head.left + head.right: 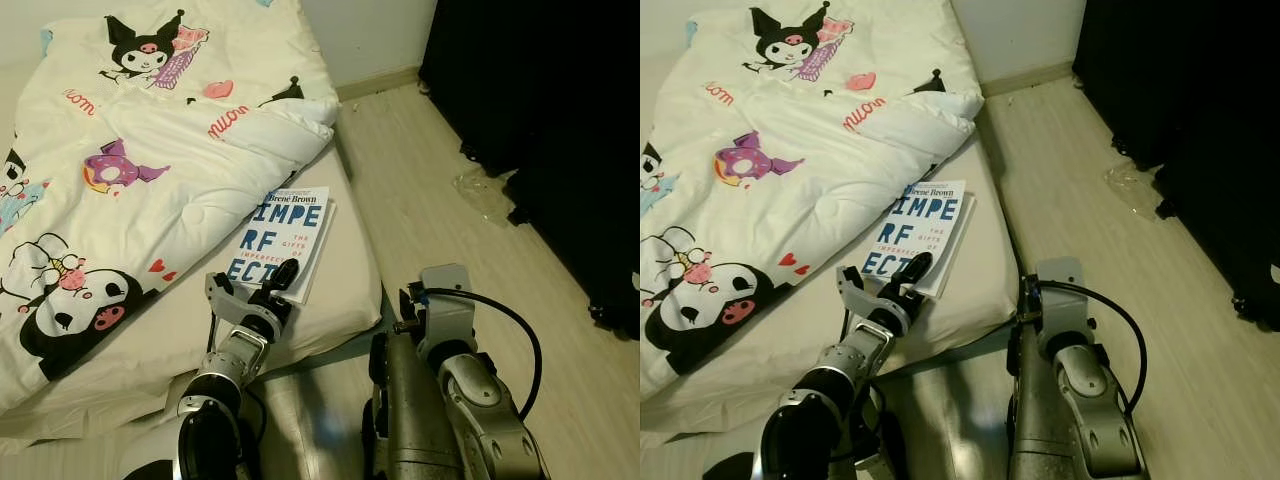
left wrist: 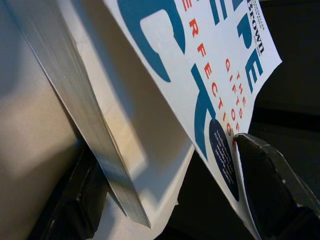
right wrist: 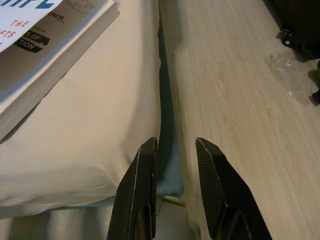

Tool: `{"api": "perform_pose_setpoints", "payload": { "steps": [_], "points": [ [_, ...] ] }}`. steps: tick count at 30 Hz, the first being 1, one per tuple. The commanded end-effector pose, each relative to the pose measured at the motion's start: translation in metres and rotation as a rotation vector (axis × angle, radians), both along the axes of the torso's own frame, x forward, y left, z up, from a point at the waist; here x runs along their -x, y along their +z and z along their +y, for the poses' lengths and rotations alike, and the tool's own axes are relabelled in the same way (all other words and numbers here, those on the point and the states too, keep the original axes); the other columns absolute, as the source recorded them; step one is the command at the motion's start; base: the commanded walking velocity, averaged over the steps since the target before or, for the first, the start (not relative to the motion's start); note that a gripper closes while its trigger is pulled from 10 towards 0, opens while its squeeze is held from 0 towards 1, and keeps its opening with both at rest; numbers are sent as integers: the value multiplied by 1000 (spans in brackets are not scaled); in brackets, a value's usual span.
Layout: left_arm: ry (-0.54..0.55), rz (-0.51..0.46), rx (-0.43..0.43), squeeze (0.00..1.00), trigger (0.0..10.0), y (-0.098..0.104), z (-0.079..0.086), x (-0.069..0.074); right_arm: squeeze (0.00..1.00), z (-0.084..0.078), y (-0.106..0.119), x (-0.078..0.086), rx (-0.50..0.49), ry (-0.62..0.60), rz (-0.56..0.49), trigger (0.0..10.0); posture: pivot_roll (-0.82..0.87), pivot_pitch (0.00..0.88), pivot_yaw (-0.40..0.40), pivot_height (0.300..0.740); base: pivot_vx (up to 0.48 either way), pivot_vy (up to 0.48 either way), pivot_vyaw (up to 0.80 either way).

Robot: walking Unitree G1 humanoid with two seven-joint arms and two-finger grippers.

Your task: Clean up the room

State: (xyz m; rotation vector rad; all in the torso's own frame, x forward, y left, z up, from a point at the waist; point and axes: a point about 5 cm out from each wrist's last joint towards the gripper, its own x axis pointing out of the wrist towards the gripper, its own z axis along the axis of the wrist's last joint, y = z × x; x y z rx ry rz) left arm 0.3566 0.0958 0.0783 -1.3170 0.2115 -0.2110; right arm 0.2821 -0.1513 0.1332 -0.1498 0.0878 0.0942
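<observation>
A white paperback book (image 1: 290, 225) with big blue letters lies on the mattress (image 1: 345, 285), close to its near right corner. My left gripper (image 1: 255, 285) is at the book's near edge, one black finger resting on the cover and the other off to its left. In the left wrist view the book (image 2: 210, 60) sits between the wide-apart fingers (image 2: 275, 190), with its cover slightly lifted off the pages. The gripper is open. My right gripper (image 3: 173, 145) hangs over the gap between mattress and floor, fingers close together and holding nothing.
A white cartoon-print comforter (image 1: 150, 150) covers most of the bed. A crumpled clear plastic wrapper (image 1: 483, 190) lies on the wooden floor (image 1: 420, 180) to the right. Black furniture (image 1: 540, 90) stands along the right side.
</observation>
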Motion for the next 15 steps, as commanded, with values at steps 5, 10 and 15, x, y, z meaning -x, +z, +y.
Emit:
{"api": "perform_pose_setpoints", "payload": {
  "steps": [5, 10, 15],
  "points": [
    [-14, 34, -20, 863, 0, -12, 3, 7, 0, 5, -6, 2, -6, 15, 30, 10000, -294, 501, 106, 551, 0, 0, 0],
    [-49, 33, -57, 0, 9529, -12, -1, 7, 0, 5, -5, 1, -9, 15, 29, 10000, -290, 500, 109, 551, 0, 0, 0],
    [-50, 23, -20, 0, 0, -10, -2, 7, 0, 6, -5, 0, -10, 17, 29, 10000, -289, 499, 109, 551, 0, 0, 0]
  ]
}}
